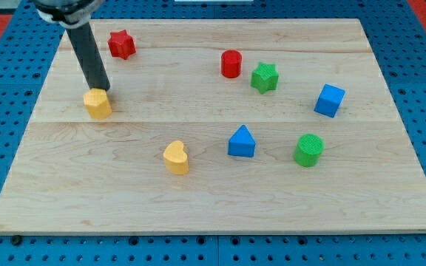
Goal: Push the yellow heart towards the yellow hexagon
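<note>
so my tip [102, 89] sits right at the 12 o'clock edge of the yellow hexagon block [97, 103], touching it. The yellow heart block [175, 157] lies well off at the hexagon's 4 o'clock, with the blue triangular block [241, 142] near the heart's 3 o'clock, all on the wooden board [346, 199].

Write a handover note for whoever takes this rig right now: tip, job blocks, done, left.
My tip sits at the upper edge of the yellow hexagon block, at the view's left of the wooden board; whether it touches cannot be told.
The yellow heart block lies apart, to the view's lower right of the hexagon, with bare board between them.
Done: nothing visible; the heart is not near the hexagon.
Left: bring the tip round to the heart's far side, likely its lower right, and push it up and left towards the hexagon.
</note>
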